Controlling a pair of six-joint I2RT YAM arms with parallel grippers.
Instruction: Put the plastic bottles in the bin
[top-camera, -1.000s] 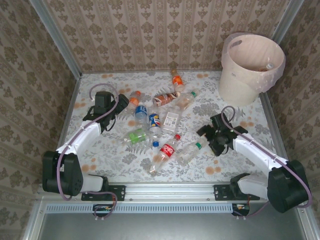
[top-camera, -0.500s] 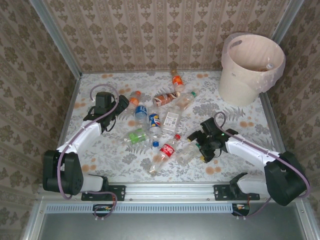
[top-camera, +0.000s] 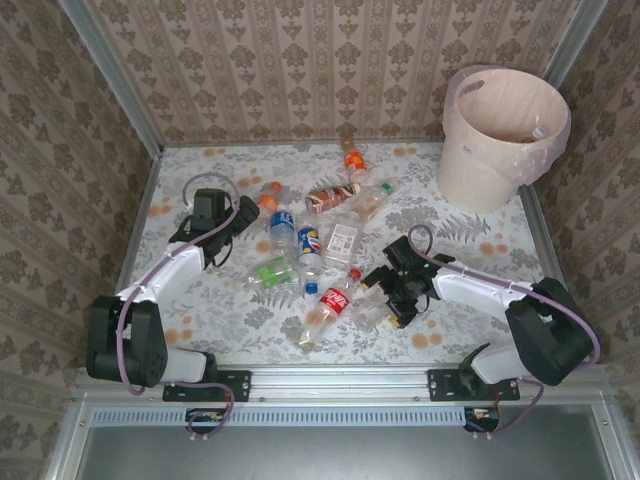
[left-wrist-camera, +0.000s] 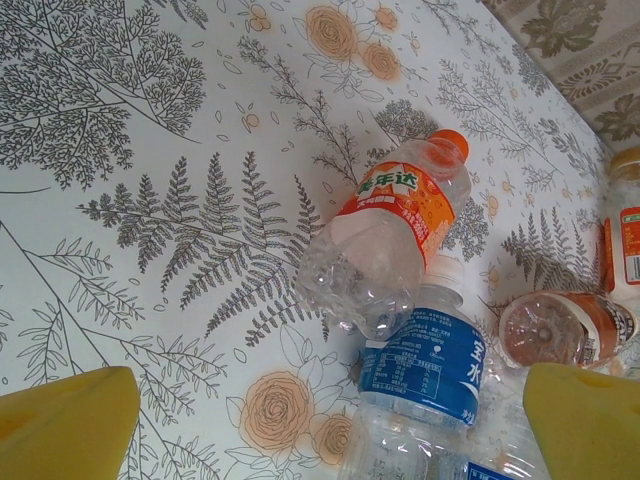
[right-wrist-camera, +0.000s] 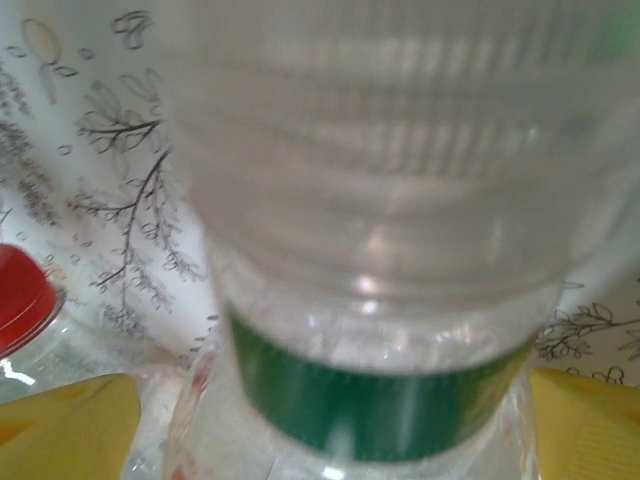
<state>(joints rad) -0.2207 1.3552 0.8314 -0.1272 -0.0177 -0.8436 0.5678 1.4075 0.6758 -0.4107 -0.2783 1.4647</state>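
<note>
Straddling a ribbed clear bottle

Right gripper (top-camera: 388, 296) sits wide open, yellow fingertips (right-wrist-camera: 60, 425) either side of a ridged, green-banded plastic bottle (right-wrist-camera: 390, 250) lying mid-table. Left gripper (left-wrist-camera: 325, 420) gapes too, over a crinkled orange-labelled bottle (left-wrist-camera: 395, 215) on the fern-printed cloth (left-wrist-camera: 150, 150). The round cream bin (top-camera: 500, 165), bag-lined, stands at the far right corner.
</note>
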